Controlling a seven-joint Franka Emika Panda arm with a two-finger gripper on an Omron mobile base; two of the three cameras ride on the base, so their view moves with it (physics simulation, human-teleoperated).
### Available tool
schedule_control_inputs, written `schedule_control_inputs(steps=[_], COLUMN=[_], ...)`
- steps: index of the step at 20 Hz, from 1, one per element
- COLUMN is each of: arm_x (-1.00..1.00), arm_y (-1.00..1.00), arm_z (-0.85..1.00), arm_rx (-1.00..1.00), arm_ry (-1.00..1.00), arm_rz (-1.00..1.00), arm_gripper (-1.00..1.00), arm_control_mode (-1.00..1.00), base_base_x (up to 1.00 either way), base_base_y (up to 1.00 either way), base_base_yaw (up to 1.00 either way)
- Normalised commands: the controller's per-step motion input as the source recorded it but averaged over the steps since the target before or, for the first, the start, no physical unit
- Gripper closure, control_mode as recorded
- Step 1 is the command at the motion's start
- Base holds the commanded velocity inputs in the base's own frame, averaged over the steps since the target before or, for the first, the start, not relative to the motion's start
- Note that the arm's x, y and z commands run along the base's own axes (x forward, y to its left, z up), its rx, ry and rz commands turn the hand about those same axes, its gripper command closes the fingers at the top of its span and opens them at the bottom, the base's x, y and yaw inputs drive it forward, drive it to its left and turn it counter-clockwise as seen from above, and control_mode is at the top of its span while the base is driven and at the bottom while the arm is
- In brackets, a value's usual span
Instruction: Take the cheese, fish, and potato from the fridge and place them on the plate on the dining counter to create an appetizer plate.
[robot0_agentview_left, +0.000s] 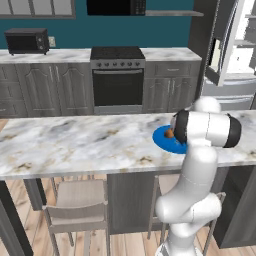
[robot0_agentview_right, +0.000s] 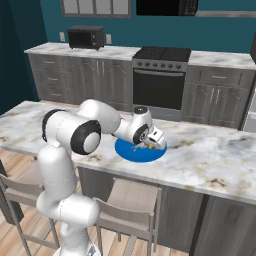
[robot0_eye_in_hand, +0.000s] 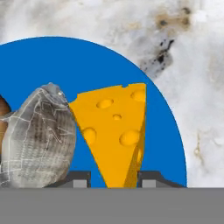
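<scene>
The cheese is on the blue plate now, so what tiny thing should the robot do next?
Probably open the pincer a bit wider and lift straight up. The cheese already sits on the plate beside the fish, with the fingertips close on either side, so pulling away sideways might knock it.
</scene>
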Motion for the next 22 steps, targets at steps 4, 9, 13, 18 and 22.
schedule_control_inputs(steps=[4, 9, 13, 18, 22], arm_x=[-0.37, -0.33, -0.62, -0.86, -0.71], arm_y=[0.42, -0.03, -0.26, -0.05, 0.13], arm_z=[0.00, 0.12, 0.76, 0.97, 0.99], arm_rx=[-0.02, 0.00, 0.00, 0.00, -0.02], arm_ry=[0.00, 0.00, 0.00, 0.00, 0.00], arm_rz=[-0.07, -0.10, -0.10, -0.02, 0.00], arm_gripper=[-1.00, -1.00, -1.00, -1.00, -1.00], arm_control_mode=[-1.00, -1.00, -1.00, -1.00, -1.00], base_base_x=[0.00, 0.00, 0.00, 0.00, 0.00], base_base_y=[0.00, 0.00, 0.00, 0.00, 0.00], base_base_yaw=[0.00, 0.00, 0.00, 0.00, 0.00])
